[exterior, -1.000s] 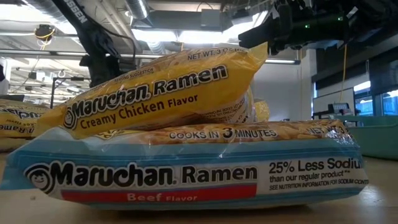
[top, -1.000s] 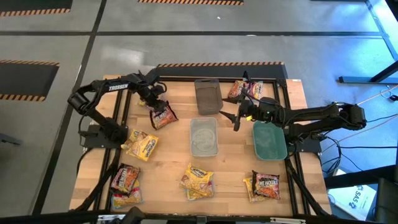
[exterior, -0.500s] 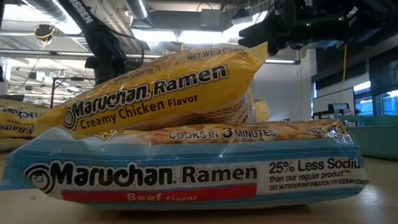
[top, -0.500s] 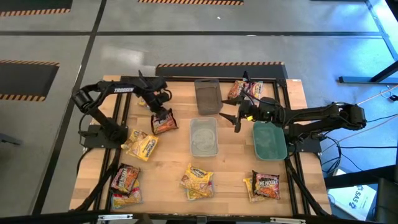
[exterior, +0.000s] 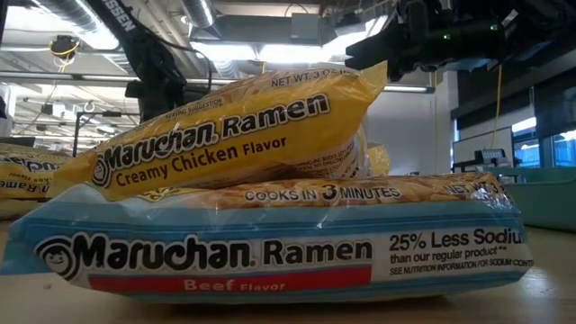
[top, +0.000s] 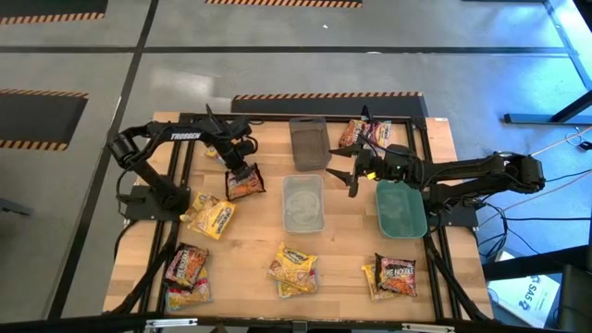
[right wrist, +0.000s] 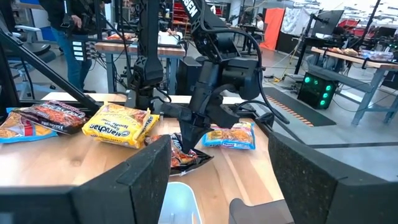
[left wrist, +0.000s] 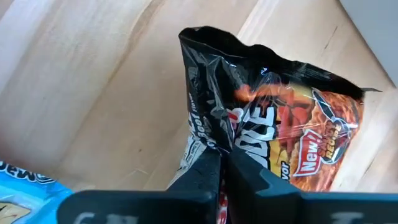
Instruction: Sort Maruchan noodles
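A dark red noodle packet [top: 245, 183] lies on the wooden table, left of the clear bin [top: 302, 204]. My left gripper [top: 240, 167] is shut on its far end; the left wrist view shows the packet [left wrist: 286, 118] bunched up at the fingertips. My right gripper [top: 344, 176] hangs open and level above the table between the clear bin and the teal bin [top: 400, 209], touching nothing. In the right wrist view, my right gripper [right wrist: 230, 180] looks toward the left arm [right wrist: 208, 93]. Other noodle packets lie flat at the left [top: 212, 216], along the near edge [top: 293, 269] and at the far side [top: 363, 132]. My left gripper pinches the crumpled black film at the packet's far end [left wrist: 208, 134] between its two fingers. The fingers slant steeply down from the table's far left side. The film stands up in folds at the fingertips, while the rest of the packet lies on the table.
A dark grey bin [top: 308, 143] stands beyond the clear bin. More packets lie at the near left [top: 186, 268] and near right [top: 394, 275]. A yellow packet [exterior: 243, 135] rests on a blue one [exterior: 270, 252] right before the low camera. A blue packet [left wrist: 18, 186] lies beside the left gripper.
My left gripper has moved slightly nearer, come down onto the dark red packet and shut on its far end. The packet has turned a little and slid a short way nearer. My right gripper has kept still.
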Controlling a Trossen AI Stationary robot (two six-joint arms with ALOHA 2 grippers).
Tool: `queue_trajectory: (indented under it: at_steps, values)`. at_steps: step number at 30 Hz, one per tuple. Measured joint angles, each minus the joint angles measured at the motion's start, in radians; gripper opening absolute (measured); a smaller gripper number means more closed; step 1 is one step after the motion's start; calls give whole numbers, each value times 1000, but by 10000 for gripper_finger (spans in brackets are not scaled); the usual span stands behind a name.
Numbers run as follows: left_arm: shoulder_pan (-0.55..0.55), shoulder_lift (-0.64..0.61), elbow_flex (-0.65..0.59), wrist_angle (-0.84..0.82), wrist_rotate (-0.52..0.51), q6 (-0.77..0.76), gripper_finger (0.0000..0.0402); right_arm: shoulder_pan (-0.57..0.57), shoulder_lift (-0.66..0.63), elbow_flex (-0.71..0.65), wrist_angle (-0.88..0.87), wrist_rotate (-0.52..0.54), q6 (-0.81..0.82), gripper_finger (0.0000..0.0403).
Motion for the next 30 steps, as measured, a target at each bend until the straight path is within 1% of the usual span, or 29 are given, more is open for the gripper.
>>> queue_trajectory:
  at_steps: [3, 6, 12, 14, 17, 20, 25, 30]
  values:
    - [-14, -26, 0, -2, -48, 0, 3, 0, 0, 0, 0, 0, 12, 256]
    - [-33, -83, 0, -2, -116, -14, 2, 0, 0, 0, 0, 0, 28, 256]
    - [-84, -245, 0, 1, -227, -24, 1, 0, 11, 0, -4, 0, 77, 257]
    - [-100, -301, 0, 17, -260, -27, 0, -1, 23, -1, -6, 0, 75, 257]
    - [-128, -363, 0, 58, -312, -43, 0, -7, 59, -1, 42, 15, 34, 258]
    - [-157, -403, 0, 102, -333, -50, 0, -17, 99, 1, 127, 35, 20, 257]
    - [-224, -430, 0, 159, -379, -66, 0, -50, 151, 61, 138, 34, 7, 257]
    - [-304, -432, 0, 210, -437, -69, 0, -54, 218, 122, 61, -47, 7, 257]
